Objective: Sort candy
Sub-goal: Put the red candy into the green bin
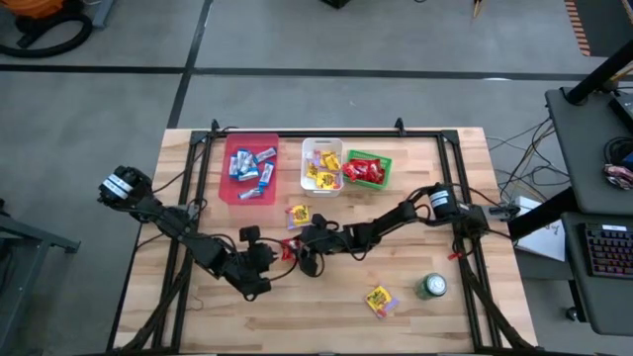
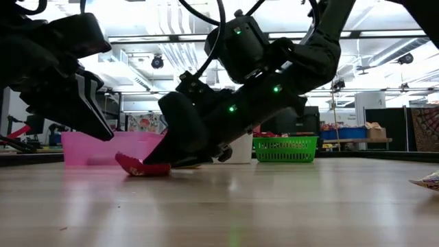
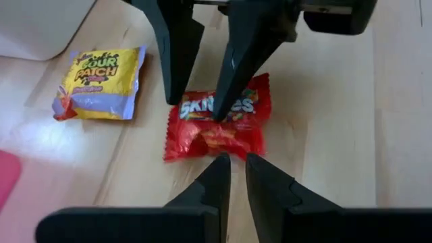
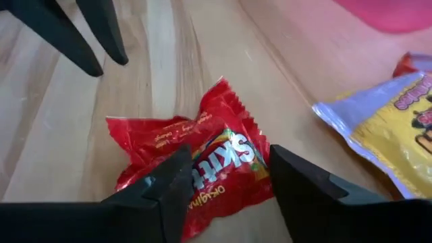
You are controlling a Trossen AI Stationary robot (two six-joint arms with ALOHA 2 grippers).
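Note:
A red Skittles packet (image 3: 219, 128) lies flat on the wood near the table's middle (image 1: 289, 247). My right gripper (image 4: 226, 179) comes in from the table's right and stands over it, open, its fingers tipped down at the packet (image 2: 140, 167). My left gripper (image 3: 237, 177) hovers just short of the packet on the near-left side. Its fingers are open by a narrow gap only, and it is raised off the table (image 2: 103, 127). A yellow Sour Patch packet (image 3: 101, 82) lies flat beside the red one. My right gripper comes down slanting from the table's right, open. One fingertip (image 3: 221, 111) rests on the packet's printed face (image 3: 236, 108). The other fingertip (image 3: 175, 94) stands at the table beside the packet's edge. The packet lies on the wood, one end curled up (image 2: 127, 162).
At the far edge stand a pink bin (image 1: 250, 163) with blue-and-silver bars, a white bin (image 1: 321, 166) with yellow packets and a green basket (image 1: 367, 169) with red ones. Another yellow packet (image 1: 379, 299) and a green can (image 1: 430, 287) sit near right.

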